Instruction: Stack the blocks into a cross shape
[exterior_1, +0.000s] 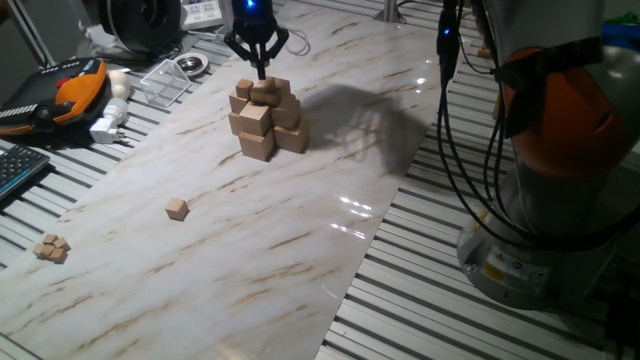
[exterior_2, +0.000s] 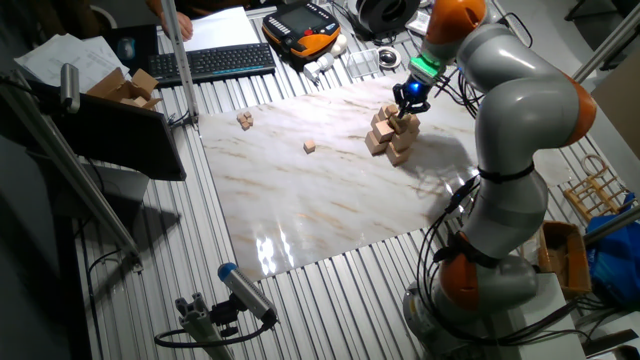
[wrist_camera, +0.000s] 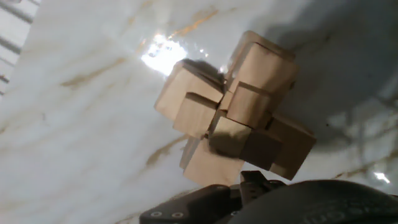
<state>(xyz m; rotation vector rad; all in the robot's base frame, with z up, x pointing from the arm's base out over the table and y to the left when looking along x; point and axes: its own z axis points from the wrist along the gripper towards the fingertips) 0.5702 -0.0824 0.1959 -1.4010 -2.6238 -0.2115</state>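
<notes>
Tool (exterior_1: 262, 68) sits right above the cross shape (exterior_1: 266, 120), placing step; gripper fully shut. Next: fetch the loose block (exterior_1: 177, 208) off the worktop (exterior_1: 300, 230).

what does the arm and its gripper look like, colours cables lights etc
The arm has bulky, rounded light-grey segments with orange bands at the joints. Black cables hang loosely beside its grey base. The gripper is small and black, with thin dark fingers; a blue light glows just above it, and a green light shows at the wrist in the other fixed view.
</notes>
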